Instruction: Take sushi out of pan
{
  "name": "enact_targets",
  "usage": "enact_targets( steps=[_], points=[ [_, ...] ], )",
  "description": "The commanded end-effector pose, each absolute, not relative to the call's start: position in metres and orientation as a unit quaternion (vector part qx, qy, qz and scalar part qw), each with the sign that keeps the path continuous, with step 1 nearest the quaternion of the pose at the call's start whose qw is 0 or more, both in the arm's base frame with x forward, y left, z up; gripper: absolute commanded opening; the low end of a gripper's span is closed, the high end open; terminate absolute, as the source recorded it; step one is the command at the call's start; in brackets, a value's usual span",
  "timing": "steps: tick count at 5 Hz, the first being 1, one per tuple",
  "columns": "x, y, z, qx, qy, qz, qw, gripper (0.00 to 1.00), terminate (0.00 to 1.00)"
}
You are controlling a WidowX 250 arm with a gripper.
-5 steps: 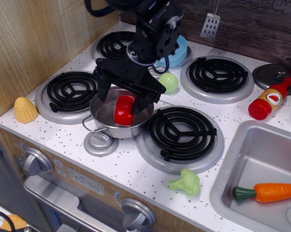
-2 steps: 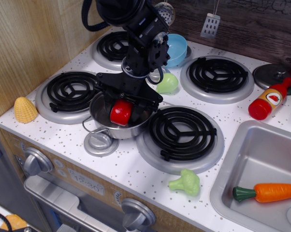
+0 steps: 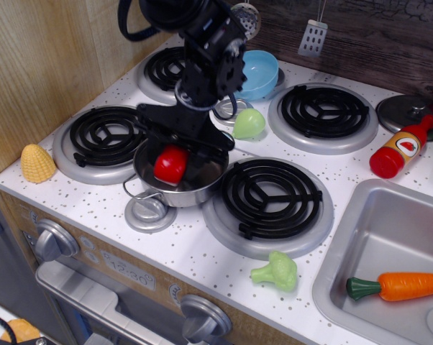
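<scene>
The red sushi [image 3: 170, 164] is inside the shiny steel pan [image 3: 191, 195], toward its left side and near rim height. The pan stands on the counter between the front left burner and the front middle burner. My black gripper [image 3: 178, 154] reaches down into the pan from above. Its fingers sit on either side of the sushi and look closed against it. The fingertips are partly hidden by the sushi and the pan wall.
A grey lid [image 3: 151, 213] lies in front of the pan. A light blue bowl [image 3: 260, 74] and a green toy [image 3: 249, 123] are behind it. A corn cob [image 3: 37, 163] lies at far left, broccoli [image 3: 277, 272] at the front. A ketchup bottle [image 3: 400, 149] and the sink [image 3: 389, 237] with a carrot [image 3: 398, 285] are at right.
The gripper has come down into the pan and its fingers have closed in on the sushi. The sushi has shifted left and slightly up.
</scene>
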State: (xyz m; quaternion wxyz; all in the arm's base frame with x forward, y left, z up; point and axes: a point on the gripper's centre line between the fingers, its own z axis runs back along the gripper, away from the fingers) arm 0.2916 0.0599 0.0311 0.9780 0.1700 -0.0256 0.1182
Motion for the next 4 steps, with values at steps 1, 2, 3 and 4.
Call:
enact_targets(
  steps=[1, 2, 3, 4],
  points=[
    [0.298, 0.103, 0.101, 0.221, -0.069, 0.104, 0.967, 0.00, 0.00],
    [0.300, 0.132, 0.106, 0.220, -0.080, 0.082, 0.969, 0.00, 0.00],
    [0.305, 0.157, 0.087, 0.187, -0.107, 0.059, 0.975, 0.00, 0.00],
    [0.308, 0.163, 0.064, 0.150, -0.124, 0.060, 0.979, 1.00, 0.00]
  ],
)
